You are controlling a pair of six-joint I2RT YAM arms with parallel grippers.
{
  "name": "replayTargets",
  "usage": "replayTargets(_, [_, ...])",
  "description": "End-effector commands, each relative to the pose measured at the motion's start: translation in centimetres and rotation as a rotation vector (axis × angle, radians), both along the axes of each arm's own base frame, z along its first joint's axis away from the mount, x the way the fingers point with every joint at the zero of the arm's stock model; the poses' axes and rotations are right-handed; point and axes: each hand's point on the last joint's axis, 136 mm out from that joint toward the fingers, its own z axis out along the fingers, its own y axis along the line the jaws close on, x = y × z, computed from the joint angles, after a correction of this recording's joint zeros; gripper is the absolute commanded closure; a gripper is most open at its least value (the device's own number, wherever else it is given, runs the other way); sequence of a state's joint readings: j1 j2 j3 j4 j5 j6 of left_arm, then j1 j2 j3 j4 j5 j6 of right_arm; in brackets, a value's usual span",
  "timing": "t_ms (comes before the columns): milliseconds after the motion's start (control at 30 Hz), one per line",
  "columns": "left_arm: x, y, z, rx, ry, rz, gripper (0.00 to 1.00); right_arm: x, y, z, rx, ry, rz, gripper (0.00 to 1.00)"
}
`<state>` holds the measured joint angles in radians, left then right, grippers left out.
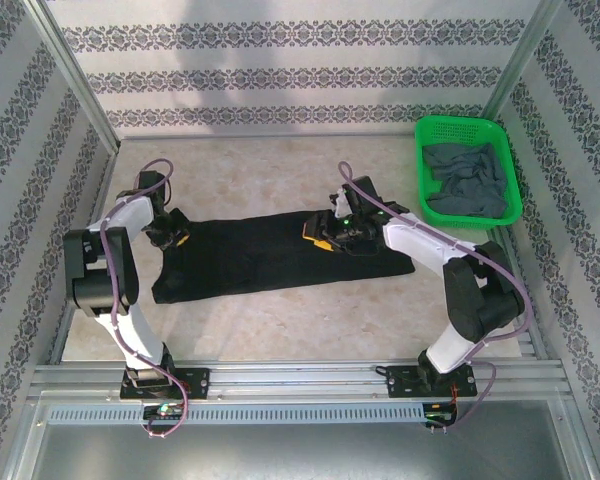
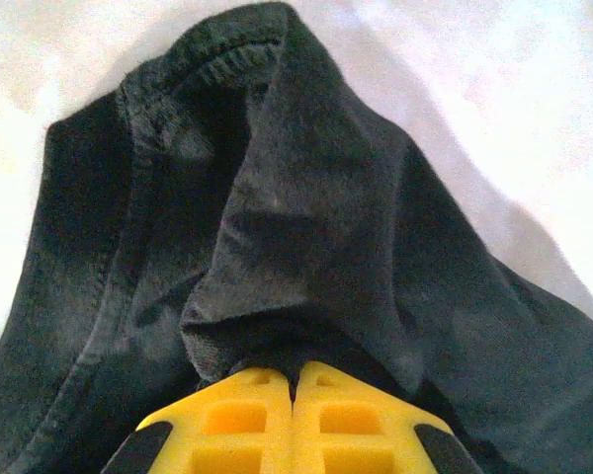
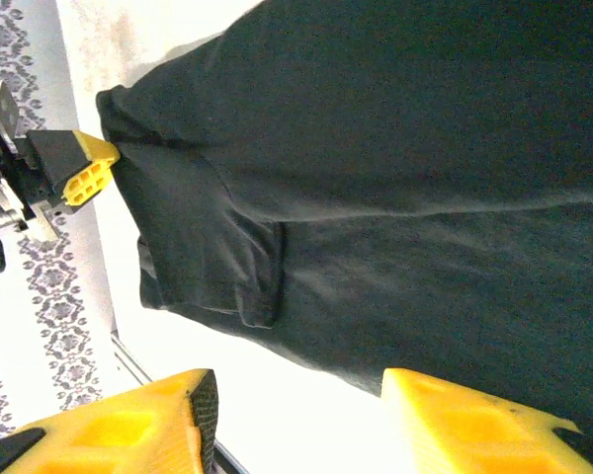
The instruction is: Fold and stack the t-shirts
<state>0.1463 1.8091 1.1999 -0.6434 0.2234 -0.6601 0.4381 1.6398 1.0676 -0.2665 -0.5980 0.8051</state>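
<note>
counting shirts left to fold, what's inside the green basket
Crumpled slate grey cloth fills the green basket. Whether it is one t-shirt or several cannot be told; the basket floor beneath is covered.

Top cam high, rear; wrist cams close, share shirt (image 1: 270, 255).

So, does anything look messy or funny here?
Yes. The slate grey cloth t-shirt lies crumpled in the green plastic mesh basket, not folded. The plain black cloth t-shirt is bunched up at one end, where the left gripper pinches it.
</note>
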Motion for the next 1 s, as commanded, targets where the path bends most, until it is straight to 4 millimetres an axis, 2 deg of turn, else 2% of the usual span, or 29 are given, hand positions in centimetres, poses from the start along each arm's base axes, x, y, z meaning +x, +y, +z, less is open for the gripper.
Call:
replayTargets(0, [0.4,2.8,-0.2,0.122,0.025,0.014,0.85,1.0,-3.5,-0.5,-0.11,-0.046,-0.077,0.62])
replayTargets(33, [0.3,3.3,0.3,0.15,0.03,0.034,0.72,1.4,-4.6,-0.8,-0.149,-0.051,-0.097,0.69])
replayTargets(67, [0.0,3.7,1.0,0.173,0.021,0.052,0.63,1.8,-5.9,-1.3,-0.195,-0.055,-0.12,0.76])
replayTargets(100, [-0.1,3.9,2.1,0.192,0.0,0.076,0.58,2.2,-7.0,-1.7,-0.233,-0.054,-0.138,0.81])
replayTargets(167, [-0.9,3.9,4.3,0.21,-0.053,0.128,0.54,3.2,-9.5,-2.7,-0.31,-0.045,-0.183,0.89])
replayTargets(233, [-1.8,3.0,5.1,0.18,-0.076,0.163,0.56,4.4,-11.6,-3.9,-0.372,-0.022,-0.221,0.92])
replayTargets(300, [-3.2,1.4,4.8,0.1,-0.062,0.209,0.6,5.6,-13.3,-5.0,-0.42,0.005,-0.243,0.93])
replayTargets(400, [-4.8,-2.9,3.3,-0.055,-0.05,0.248,0.67,7.2,-15.3,-6.6,-0.512,0.054,-0.25,0.93])
replayTargets(533, [-5.5,-8.3,1.9,-0.126,-0.029,0.231,0.68,7.9,-17.3,-8.4,-0.633,0.142,-0.244,0.93])
replayTargets(633, [-5.3,-10.2,-0.4,-0.171,-0.003,0.266,0.68,6.9,-18.9,-9.6,-0.755,0.241,-0.218,0.94])
replayTargets(767, [-3.6,-9.6,-2.5,-0.129,0.033,0.275,0.67,4.6,-20.2,-10.4,-0.851,0.329,-0.191,0.94])
replayTargets(833, [-2.0,-9.1,-3.3,-0.108,0.056,0.249,0.67,3.0,-20.3,-10.6,-0.853,0.364,-0.187,0.93])
replayTargets(933, [1.8,-8.1,-4.1,-0.076,0.068,0.185,0.67,0.2,-20.1,-10.7,-0.863,0.409,-0.177,0.93])
replayTargets(967, [3.6,-8.2,-4.0,-0.075,0.055,0.153,0.68,-1.0,-19.8,-10.6,-0.865,0.421,-0.173,0.93])
